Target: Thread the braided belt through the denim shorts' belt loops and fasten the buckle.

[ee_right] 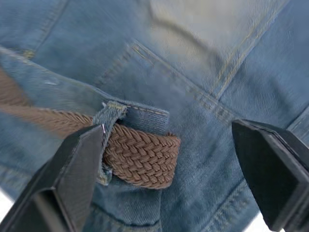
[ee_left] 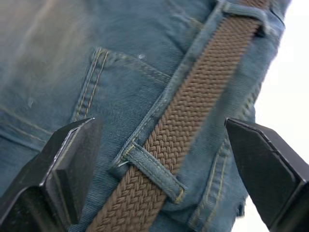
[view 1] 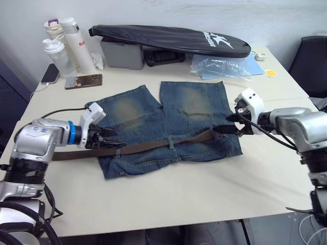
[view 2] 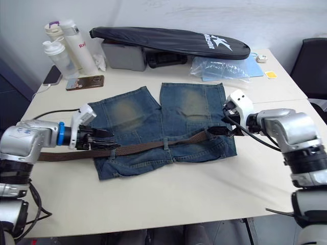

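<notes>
Braided belt (view 1: pixel 153 147): lies along the waistband of the denim shorts (view 1: pixel 168 122), spread flat on the counter (view 1: pixel 204 189), passing under belt loops (ee_left: pixel 154 171); its tail trails off the shorts on my left. Belt end (ee_right: pixel 145 157): pokes out of a loop on my right. My left fingers (ee_left: pixel 72 164): released, straddling the belt. My right fingers (ee_right: pixel 77 164): released, either side of the belt end.

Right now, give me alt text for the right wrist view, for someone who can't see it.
The tip of the braided belt pokes out of a belt loop on the denim shorts. The right end effector hovers open above it, one black finger on either side.
</notes>
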